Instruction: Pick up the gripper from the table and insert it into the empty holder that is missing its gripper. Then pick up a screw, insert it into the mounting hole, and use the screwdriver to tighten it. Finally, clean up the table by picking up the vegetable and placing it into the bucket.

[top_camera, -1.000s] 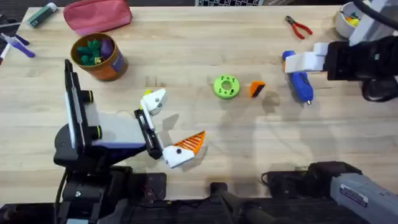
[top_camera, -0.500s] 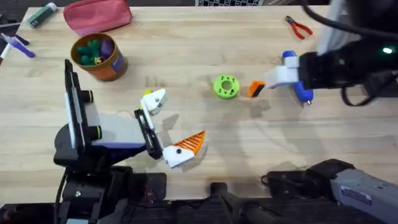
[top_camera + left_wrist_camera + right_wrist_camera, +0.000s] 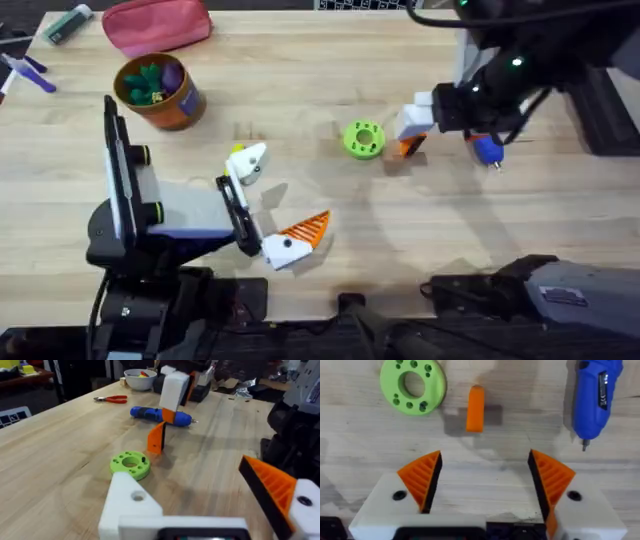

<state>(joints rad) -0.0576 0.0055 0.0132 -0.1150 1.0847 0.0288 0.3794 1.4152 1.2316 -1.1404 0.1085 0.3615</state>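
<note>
1. Right gripper [image 3: 482,480] spread wide, holding nothing, now above the orange wedge, advanced from beside the screwdriver [image 3: 487,148].
2. Bare table [image 3: 520,215] nearer the bases.
3. Left gripper [image 3: 270,205] agape, empty, unmoved.

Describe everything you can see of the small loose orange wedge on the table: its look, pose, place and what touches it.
The orange wedge is a small, smooth, plastic-looking piece with a dark edge. It stands on edge on the wooden table, between the green disc and the blue screwdriver, touching neither. The right gripper hangs open just above it, fingers apart, not touching it. Only the table touches it.
</note>
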